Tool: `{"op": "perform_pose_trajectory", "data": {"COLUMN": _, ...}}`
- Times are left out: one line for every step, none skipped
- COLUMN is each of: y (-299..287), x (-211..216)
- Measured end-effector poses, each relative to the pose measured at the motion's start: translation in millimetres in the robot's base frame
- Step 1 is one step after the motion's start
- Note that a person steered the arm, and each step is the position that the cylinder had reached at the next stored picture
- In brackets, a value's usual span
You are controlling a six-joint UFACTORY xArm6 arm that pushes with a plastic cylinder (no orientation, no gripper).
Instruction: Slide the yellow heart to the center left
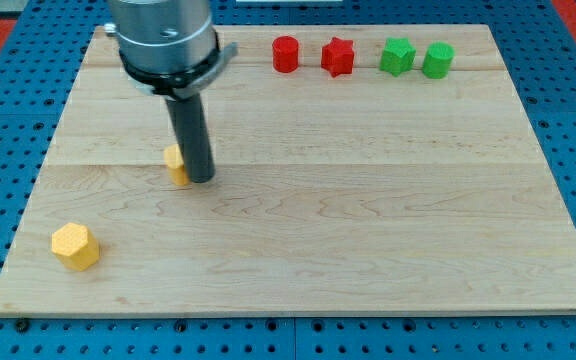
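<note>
A yellow block (176, 163), probably the yellow heart, lies left of the board's middle and is mostly hidden behind my dark rod. My tip (200, 179) rests on the board right against this block's right side. A second yellow block, a hexagon (75, 246), sits near the board's bottom-left corner, well away from the tip.
Along the view's top edge stand a red cylinder (285, 54), a red star (338, 57), a green star (397, 56) and a green hexagon-like block (438, 60). The wooden board (368, 200) lies on a blue pegboard table.
</note>
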State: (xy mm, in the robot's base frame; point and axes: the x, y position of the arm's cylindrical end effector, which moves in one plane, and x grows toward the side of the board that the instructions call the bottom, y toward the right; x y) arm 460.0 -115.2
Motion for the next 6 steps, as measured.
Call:
{"op": "perform_pose_trajectory", "data": {"y": -51, "x": -13}}
{"op": "perform_pose_trajectory", "data": {"y": -50, "x": -68}}
{"op": "perform_pose_trajectory", "data": {"y": -55, "x": -31}}
{"op": "perform_pose_trajectory", "data": {"y": -129, "x": -27}}
{"op": "perform_pose_trajectory", "data": {"y": -104, "x": -53}}
{"op": "perform_pose_trajectory", "data": {"y": -94, "x": -51}}
